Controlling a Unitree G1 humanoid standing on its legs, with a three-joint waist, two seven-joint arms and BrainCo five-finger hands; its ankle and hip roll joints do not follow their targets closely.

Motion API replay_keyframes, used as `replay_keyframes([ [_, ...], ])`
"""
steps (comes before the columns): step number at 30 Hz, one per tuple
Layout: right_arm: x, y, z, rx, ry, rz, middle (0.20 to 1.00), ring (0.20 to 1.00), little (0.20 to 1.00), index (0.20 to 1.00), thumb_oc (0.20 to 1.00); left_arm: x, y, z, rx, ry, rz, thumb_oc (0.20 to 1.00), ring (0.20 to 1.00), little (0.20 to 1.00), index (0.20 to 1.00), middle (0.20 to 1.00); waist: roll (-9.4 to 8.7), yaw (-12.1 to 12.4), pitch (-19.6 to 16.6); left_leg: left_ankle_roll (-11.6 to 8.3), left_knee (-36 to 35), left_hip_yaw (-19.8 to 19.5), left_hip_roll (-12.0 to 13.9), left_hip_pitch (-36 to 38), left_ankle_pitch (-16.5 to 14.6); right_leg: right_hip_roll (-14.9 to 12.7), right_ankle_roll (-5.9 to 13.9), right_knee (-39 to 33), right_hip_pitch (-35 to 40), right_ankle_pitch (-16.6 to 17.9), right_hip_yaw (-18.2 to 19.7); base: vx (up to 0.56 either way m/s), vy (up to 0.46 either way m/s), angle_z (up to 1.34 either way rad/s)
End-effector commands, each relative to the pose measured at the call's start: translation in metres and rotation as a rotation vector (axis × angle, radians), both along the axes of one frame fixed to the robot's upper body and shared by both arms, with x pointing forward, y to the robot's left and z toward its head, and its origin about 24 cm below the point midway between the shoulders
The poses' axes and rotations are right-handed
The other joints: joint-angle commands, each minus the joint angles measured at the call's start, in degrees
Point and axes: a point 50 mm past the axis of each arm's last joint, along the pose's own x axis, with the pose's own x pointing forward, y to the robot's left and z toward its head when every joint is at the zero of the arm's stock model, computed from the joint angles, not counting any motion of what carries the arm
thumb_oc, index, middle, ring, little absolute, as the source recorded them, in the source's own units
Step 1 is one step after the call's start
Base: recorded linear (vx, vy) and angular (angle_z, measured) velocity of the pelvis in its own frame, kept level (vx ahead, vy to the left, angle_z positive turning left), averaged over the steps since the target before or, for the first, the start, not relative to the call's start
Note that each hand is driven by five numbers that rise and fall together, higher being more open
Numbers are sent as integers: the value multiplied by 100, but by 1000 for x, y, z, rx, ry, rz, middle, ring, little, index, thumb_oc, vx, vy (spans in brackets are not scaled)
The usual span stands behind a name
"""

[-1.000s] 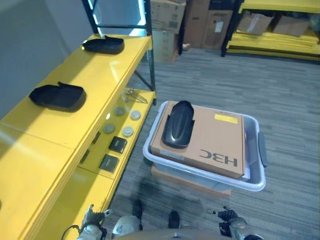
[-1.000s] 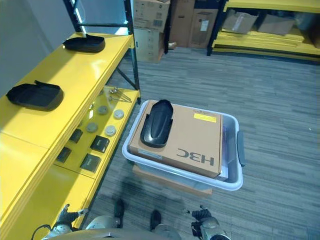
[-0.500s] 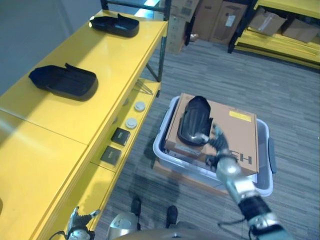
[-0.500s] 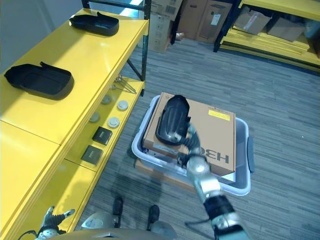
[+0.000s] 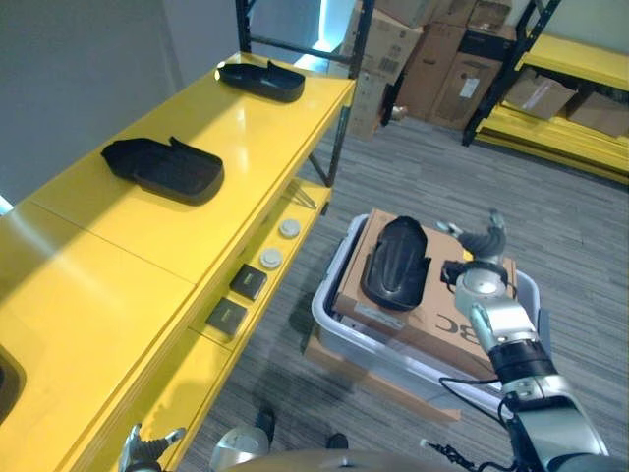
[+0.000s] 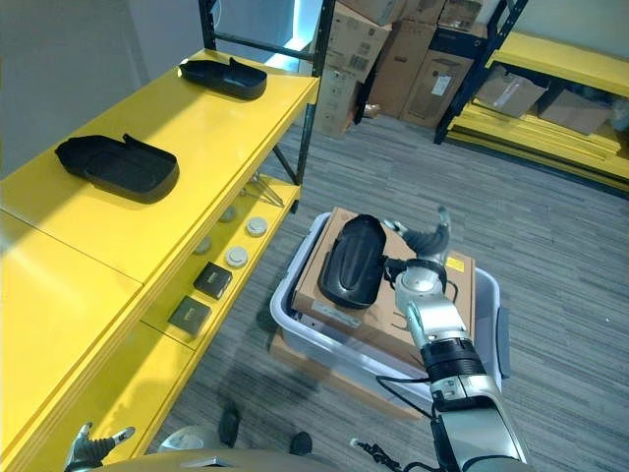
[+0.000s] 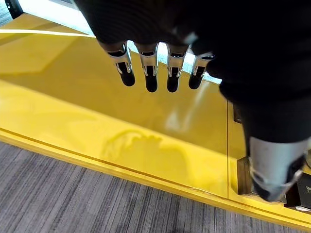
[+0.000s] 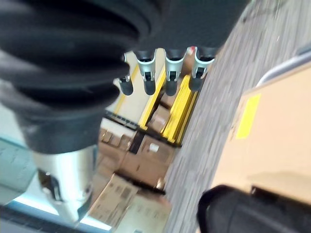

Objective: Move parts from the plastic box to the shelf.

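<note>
Hovering over the cardboard box (image 5: pixel 447 295) that lies in the grey plastic box (image 6: pixel 295 324), the right hand (image 6: pixel 425 264) has its fingers (image 8: pixel 167 73) straight and spread, holding nothing; it is just right of the black part (image 5: pixel 395 262) that rests on the left half of the cardboard box, and whether it touches the part cannot be told. The plastic box sits on the grey floor (image 5: pixel 590 246) to the right of the yellow shelf (image 5: pixel 197 246), on top of another flat carton (image 6: pixel 334 369). Three more black parts lie on the top board of the shelf: a near part (image 5: pixel 164 168) at the left, a middle part and a far part (image 5: pixel 260 81) at the far end, well apart from one another. On the lower board of the shelf there are small round discs (image 5: pixel 280 243) and four dark square pieces (image 5: pixel 238 298). The left hand (image 7: pixel 155 68) is low at the near left, beside the shelf, with its fingers (image 7: pixel 150 73) straight and loose, holding nothing, above the yellow shelf surface. Stacked cartons (image 5: pixel 432 59) and another yellow rack (image 5: pixel 550 98) stand at the far side of the room.
</note>
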Motion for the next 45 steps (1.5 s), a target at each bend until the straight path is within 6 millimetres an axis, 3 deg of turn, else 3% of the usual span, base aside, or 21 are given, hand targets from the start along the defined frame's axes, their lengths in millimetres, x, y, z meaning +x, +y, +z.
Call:
replay_keyframes([
  [1, 0, -36, 41, -176, -124, -144, 1000, 1000, 1000, 1000, 1000, 16, 4, 3, 8, -31, -84, 1000, 1000, 1000, 1000, 1000, 165, 231, -66, -8, 317, -214, 140, -458, -413, -388, 308, 406, -416, -232, -593, -178, 38, 11],
  [2, 3, -53, 48, -214, -140, -200, 1000, 1000, 1000, 1000, 1000, 37, 4, 9, -18, -99, -105, 1000, 1000, 1000, 1000, 1000, 231, 290, 142, 4, 469, -337, 104, -835, -389, -433, 316, 513, -710, -227, -660, -201, 39, 21],
  [5, 7, -67, 60, -226, -159, -252, 1000, 1000, 1000, 1000, 1000, 61, 3, 16, -38, -168, -128, 1000, 1000, 1000, 1000, 1000, 303, 356, 398, 9, 567, -466, 65, -1181, -346, -455, 323, 563, -970, -205, -725, -216, 13, 24],
  [10, 8, -86, 75, -209, -189, -321, 1000, 1000, 1000, 1000, 1000, 86, 2, 26, -55, -251, -154, 1000, 1000, 1000, 1000, 1000, 367, 462, 788, 15, 714, -716, -40, -1705, -247, -486, 327, 655, -1359, -159, -826, -132, -2, 13],
  [19, 10, -96, 80, -182, -150, -325, 1000, 1000, 1000, 1000, 1000, 82, 1, 25, -66, -247, -190, 1000, 1000, 1000, 1000, 1000, 424, 578, 1052, -8, 823, -825, -124, -2011, -197, -533, 336, 743, -1586, -164, -875, -4, 26, 11],
  [34, 10, -88, 42, -203, 69, -287, 1000, 1000, 1000, 1000, 1000, 80, -7, 23, -100, -266, -214, 1000, 1000, 1000, 1000, 1000, 540, 659, 1197, -25, 779, -784, -154, -2056, -167, -598, 346, 732, -1638, -154, -849, 4, 20, 2],
  [45, 4, -93, 30, -268, 184, -281, 1000, 1000, 1000, 1000, 1000, 88, -6, 26, -104, -286, -205, 1000, 1000, 1000, 1000, 1000, 544, 697, 1225, -14, 752, -742, -154, -2123, -136, -619, 383, 694, -1712, -86, -830, -2, 8, 0],
])
